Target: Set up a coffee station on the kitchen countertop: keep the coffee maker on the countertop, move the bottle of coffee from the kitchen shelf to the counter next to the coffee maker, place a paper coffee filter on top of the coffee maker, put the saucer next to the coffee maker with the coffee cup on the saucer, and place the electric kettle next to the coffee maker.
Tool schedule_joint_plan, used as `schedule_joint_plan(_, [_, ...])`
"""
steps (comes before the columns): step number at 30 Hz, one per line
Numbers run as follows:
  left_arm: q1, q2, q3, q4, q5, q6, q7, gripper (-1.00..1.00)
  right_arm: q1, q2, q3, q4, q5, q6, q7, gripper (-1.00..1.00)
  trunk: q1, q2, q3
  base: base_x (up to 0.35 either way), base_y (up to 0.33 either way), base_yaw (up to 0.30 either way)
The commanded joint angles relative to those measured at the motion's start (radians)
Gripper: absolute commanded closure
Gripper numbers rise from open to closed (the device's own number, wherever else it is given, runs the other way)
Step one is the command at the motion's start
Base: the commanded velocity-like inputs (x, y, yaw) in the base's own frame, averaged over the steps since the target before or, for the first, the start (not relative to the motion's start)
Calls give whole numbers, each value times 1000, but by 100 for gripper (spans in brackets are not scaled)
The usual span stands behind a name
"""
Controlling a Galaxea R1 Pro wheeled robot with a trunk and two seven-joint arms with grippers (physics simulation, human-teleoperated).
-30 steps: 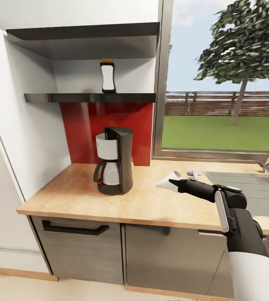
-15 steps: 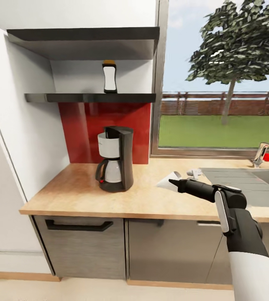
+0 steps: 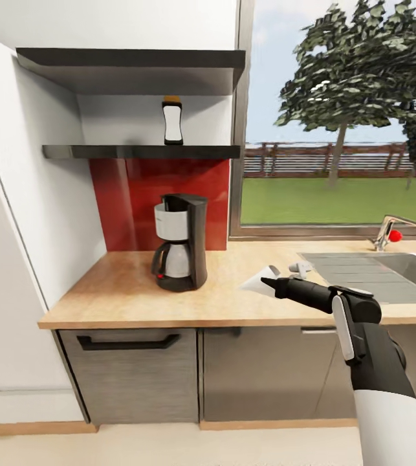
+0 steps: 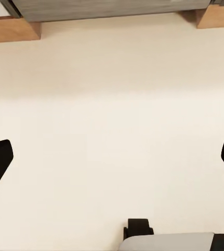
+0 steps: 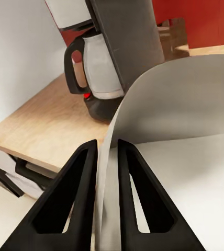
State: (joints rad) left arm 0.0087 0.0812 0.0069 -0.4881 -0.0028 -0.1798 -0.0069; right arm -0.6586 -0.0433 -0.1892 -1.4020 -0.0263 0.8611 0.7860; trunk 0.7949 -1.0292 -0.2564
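**Inspector A:** As the head camera has shifted over the last second, the long light-wood worktop's left end sits further right and the stainless sink [image 3: 389,268] further left in frame; nothing on them has moved.

**Inspector B:** And the black drip coffee maker with silver carafe [image 3: 180,243]?

**A:** Upright by the red splashback. The dark, yellow-capped bottle of coffee [image 3: 173,121] stands on the shelf above.

**B:** Claws?

**A:** Right claw [image 5: 107,157] remains clenched on the white folded paper coffee filter [image 3: 257,279], right of the machine. Left claw [image 4: 112,157] hangs released over the floor. Filter placement appears imminent.
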Motion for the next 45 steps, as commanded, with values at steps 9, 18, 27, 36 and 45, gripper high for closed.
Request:
schedule_joint_plan(9, [1, 0, 1, -1, -1, -2, -1, -100, -1, 0, -1, 0, -4, 7, 2, 100, 0, -1, -1, -8, 198, -83])
schedule_joint_plan(18, [1, 0, 1, -2, -1, -2, -1, -100, -1, 0, -1, 0, -4, 8, 1, 100, 0, -1, -1, 0, 256, -41])
schedule_joint_plan(27, [1, 0, 1, -1, -1, -3, -1, -100, -1, 0, -1, 0, -4, 9, 1, 100, 0, -1, -1, 0, 37, -247])
schedule_joint_plan(36, [1, 0, 1, -1, -1, -3, -1, -100, -1, 0, -1, 0, -4, 8, 1, 100, 0, -1, 0, 0, 246, -94])
schedule_joint_plan(45, [1, 0, 1, -2, -2, -3, -1, -100, -1, 0, 0, 0, -4, 9, 1, 100, 0, -1, 0, 0, 308, -3])
